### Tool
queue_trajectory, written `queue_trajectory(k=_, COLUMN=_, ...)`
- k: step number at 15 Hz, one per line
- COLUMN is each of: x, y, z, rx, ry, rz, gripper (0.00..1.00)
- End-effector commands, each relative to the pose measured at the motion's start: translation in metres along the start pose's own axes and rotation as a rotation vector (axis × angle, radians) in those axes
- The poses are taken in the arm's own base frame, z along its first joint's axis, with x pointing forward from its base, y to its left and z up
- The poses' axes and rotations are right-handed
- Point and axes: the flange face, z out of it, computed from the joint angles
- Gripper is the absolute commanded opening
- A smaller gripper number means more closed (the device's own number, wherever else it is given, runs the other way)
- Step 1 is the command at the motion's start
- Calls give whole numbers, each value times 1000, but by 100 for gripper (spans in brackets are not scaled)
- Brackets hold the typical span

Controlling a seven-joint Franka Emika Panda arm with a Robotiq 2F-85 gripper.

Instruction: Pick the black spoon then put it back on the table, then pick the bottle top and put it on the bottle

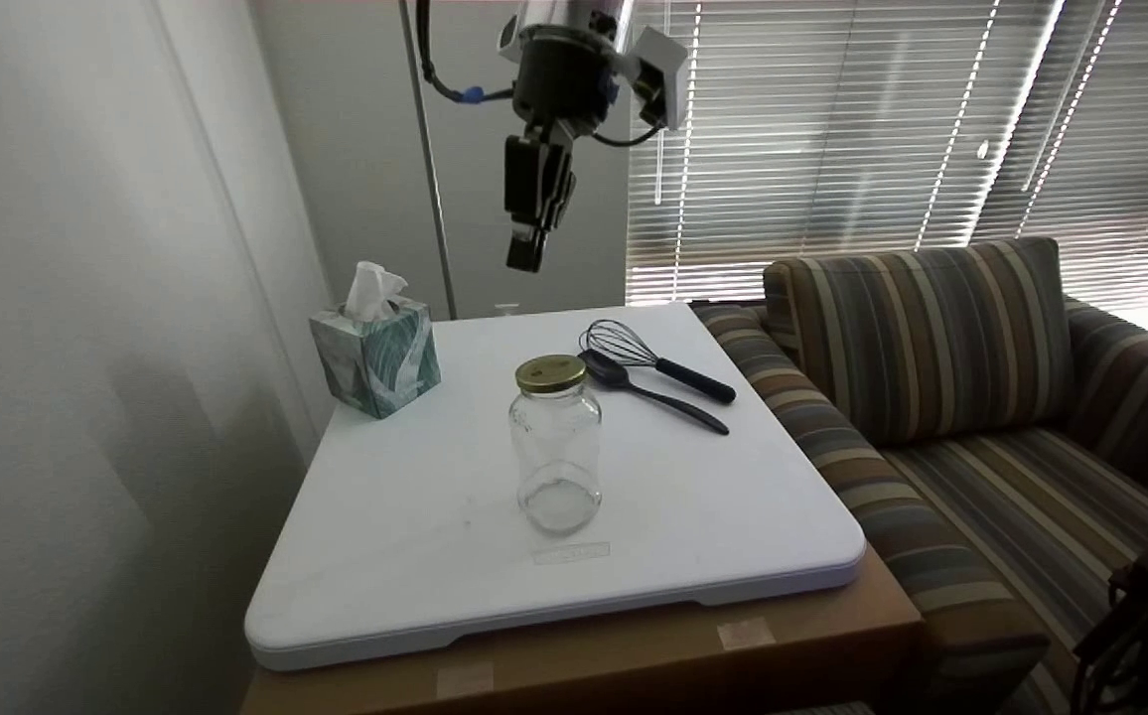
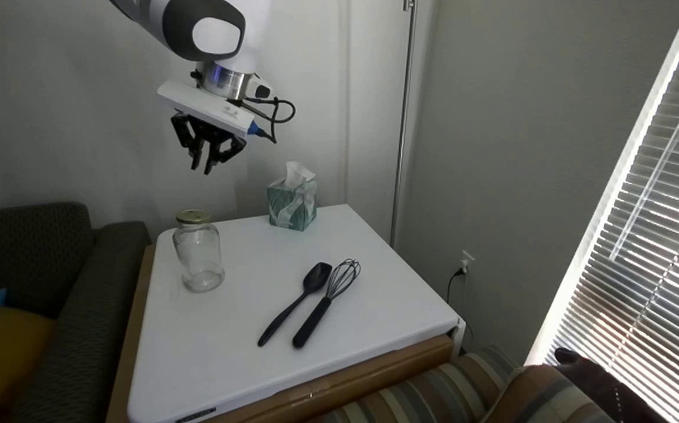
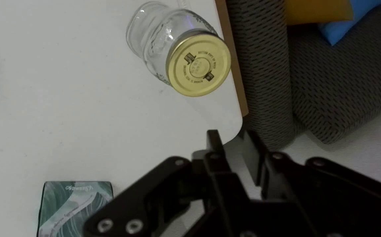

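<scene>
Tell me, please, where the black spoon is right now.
In an exterior view, the black spoon lies on the white table, just left of the whisk and to the right of the glass jar.

Too small to read print on lid [image 3: 198, 65] in both exterior views. Can't see mouth of jar [image 3: 154, 39] in wrist view, hidden under lid. Can't see rest of tissue box [image 3: 75, 210] or base of blurred jaws there, cut by bottom edge. Can't tell contact or gap between spoon [image 2: 316, 277] and whisk [image 2: 316, 317]. Can't read faint label [image 1: 571, 553] on table [image 1: 415, 536]. Can't follow arm [image 2: 190, 29] past top edge in both exterior views.
</scene>
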Motion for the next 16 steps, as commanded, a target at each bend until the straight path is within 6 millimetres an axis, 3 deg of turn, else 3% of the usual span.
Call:
queue_trajectory(k=1, x=-13, y=-21, z=-24, rx=-88, ry=19, rz=-63, gripper=56)
queue_trajectory(k=7, x=-17, y=-32, z=-53, rx=-216, ry=53, rz=-74, gripper=97)
queue_trajectory(k=8, x=-5, y=-30, z=-48, rx=-170, ry=41, rz=-83, gripper=78)
queue_trajectory(k=11, x=-8, y=-31, z=-52, rx=-186, ry=50, rz=-77, gripper=97)
queue_trajectory(k=16, x=-9, y=-30, z=-50, rx=-187, ry=49, rz=-76, gripper=97)
